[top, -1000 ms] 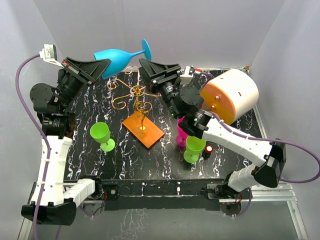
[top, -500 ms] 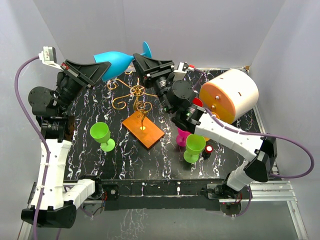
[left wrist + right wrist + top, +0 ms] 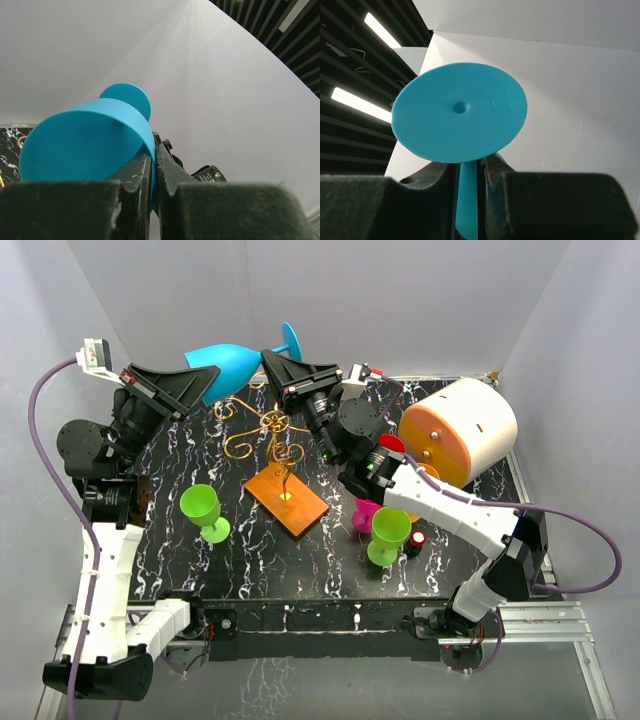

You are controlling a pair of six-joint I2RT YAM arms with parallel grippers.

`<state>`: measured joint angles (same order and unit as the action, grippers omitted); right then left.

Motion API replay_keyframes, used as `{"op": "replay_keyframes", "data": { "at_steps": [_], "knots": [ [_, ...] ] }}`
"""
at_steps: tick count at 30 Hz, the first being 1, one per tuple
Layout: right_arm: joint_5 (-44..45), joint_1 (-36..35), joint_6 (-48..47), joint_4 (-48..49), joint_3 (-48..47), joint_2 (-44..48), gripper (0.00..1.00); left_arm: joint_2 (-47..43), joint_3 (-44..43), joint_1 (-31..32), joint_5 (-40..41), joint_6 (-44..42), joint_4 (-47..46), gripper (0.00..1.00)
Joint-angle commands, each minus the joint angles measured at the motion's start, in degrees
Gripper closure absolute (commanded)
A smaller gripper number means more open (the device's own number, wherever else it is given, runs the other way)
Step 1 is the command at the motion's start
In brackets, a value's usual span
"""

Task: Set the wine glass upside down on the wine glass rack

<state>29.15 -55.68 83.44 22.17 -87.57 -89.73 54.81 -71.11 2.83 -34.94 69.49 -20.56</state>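
Observation:
A blue wine glass (image 3: 222,362) hangs on its side in the air over the back of the table, foot pointing right. My left gripper (image 3: 203,377) is shut on the rim of its bowl (image 3: 85,145), the wall pinched between the fingers (image 3: 172,175). My right gripper (image 3: 268,362) comes from the right and is shut on the stem just below the round foot (image 3: 460,120), with a finger (image 3: 495,172) on each side. The wine glass rack (image 3: 272,425), gold wire with scroll arms on an orange-brown base (image 3: 290,502), stands just below and in front of the glass.
A green glass (image 3: 203,508) stands left of the rack's base. Another green glass (image 3: 388,532) and a pink one (image 3: 362,512) stand under the right arm, with a small red-lit object (image 3: 416,538) beside them. A big white and orange drum (image 3: 462,430) lies at the back right.
My right gripper moved left up to the glass's stem and closed on it. The left gripper kept its hold on the bowl; the glass shifted slightly.

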Motion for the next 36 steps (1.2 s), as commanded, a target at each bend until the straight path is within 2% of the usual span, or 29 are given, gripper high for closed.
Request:
{"op": "replay_keyframes", "data": {
  "at_steps": [1,2,4,5,9,12,15,16,19,22,24,27,30,36],
  "knots": [
    [0.08,-0.25,-1.9,5.0,-3.05,-0.08,1.0,-2.59,0.42,0.33,-1.62,-0.1,-0.77,0.99],
    [0.19,-0.3,-1.96,5.42,-3.05,-0.13,0.99,-2.79,0.51,0.33,-1.58,-0.22,-0.69,0.99],
    [0.21,-0.31,-2.1,6.24,-3.17,-0.25,0.82,-2.99,0.77,0.34,-1.59,-0.1,-0.8,1.0],
    [0.14,-0.28,-2.14,6.37,-3.4,-0.48,0.78,-3.02,0.93,0.31,-1.7,0.01,-0.8,1.0],
    [-0.32,-0.3,-2.32,6.63,-4.47,-1.38,0.81,-2.99,1.06,0.31,-1.87,0.12,-0.7,1.0],
    [-0.73,-0.29,-2.87,7.18,-4.47,-1.45,0.99,-3.08,1.08,0.36,-1.72,-0.06,-0.4,1.0],
    [-0.78,-0.31,-3.84,7.96,-3.56,-1.17,1.0,-3.1,0.89,0.37,-1.74,-0.63,0.33,0.99],
    [-0.57,-0.29,-4.74,8.59,-3.1,-0.89,1.0,-3.24,0.84,0.29,-1.7,-1.01,0.82,0.92],
    [0.08,-0.22,-9.1,10.04,-1.46,0.51,1.0,-3.9,-0.56,0.3,-0.05,-4.86,6.51,0.54],
    [0.42,-0.17,-14.51,13.74,2.22,4.01,1.0,-5.14,-2.35,0.35,0.88,-12.02,13.59,0.33],
    [-0.61,-0.21,-18.84,15.24,4.1,6.58,1.0,-6.53,-3.09,0.34,-2.12,-17.97,14.9,0.27],
    [-7.53,-0.22,-27.33,15.1,5.84,9.71,1.0,-8.86,-5.38,0.33,-4.67,-28.36,21.57,0.2],
    [-14.1,-0.2,-33.0,10.19,7.86,12.82,1.0,-10.64,-8.55,0.3,-1.42,-36.55,31.24,0.14],
    [-17.64,-0.21,-43.99,2.4,10.24,19.63,1.0,-11.91,-9.75,0.35,1.34,-46.15,39.18,0.11]
  ]
}}
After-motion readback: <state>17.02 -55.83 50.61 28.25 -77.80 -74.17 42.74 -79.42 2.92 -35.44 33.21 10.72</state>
